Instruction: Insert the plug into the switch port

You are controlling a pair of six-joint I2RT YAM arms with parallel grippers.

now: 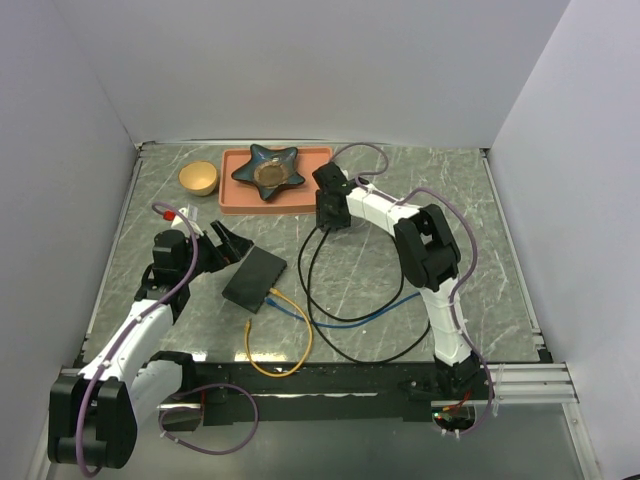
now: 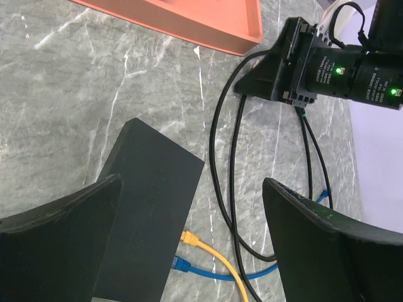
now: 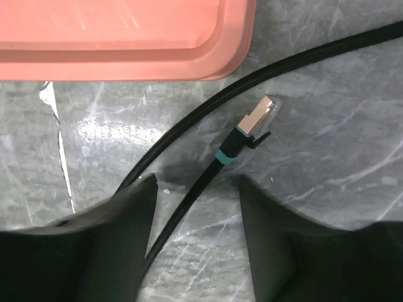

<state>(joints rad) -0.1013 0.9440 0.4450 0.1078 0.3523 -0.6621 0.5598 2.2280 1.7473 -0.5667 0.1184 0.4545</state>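
The switch port (image 1: 254,278) is a flat black box lying on the marble table; in the left wrist view it (image 2: 148,214) sits just below my fingers. My left gripper (image 1: 232,243) hovers at its far left end, wide open and empty (image 2: 192,182). A black cable ends in a clear-tipped plug (image 3: 258,119) with a teal band, lying on the table beside the orange tray's corner. My right gripper (image 1: 331,215) stands open over that cable (image 3: 189,201), which runs between the fingers (image 3: 196,182) untouched. The plug lies just beyond the fingertips.
A yellow plug (image 2: 189,239) and a blue plug (image 2: 181,264) sit in the switch's side; their cables (image 1: 290,335) loop toward the front. The orange-pink tray (image 1: 240,200) holds a dark star-shaped dish (image 1: 268,168). A wooden bowl (image 1: 198,178) stands at the back left.
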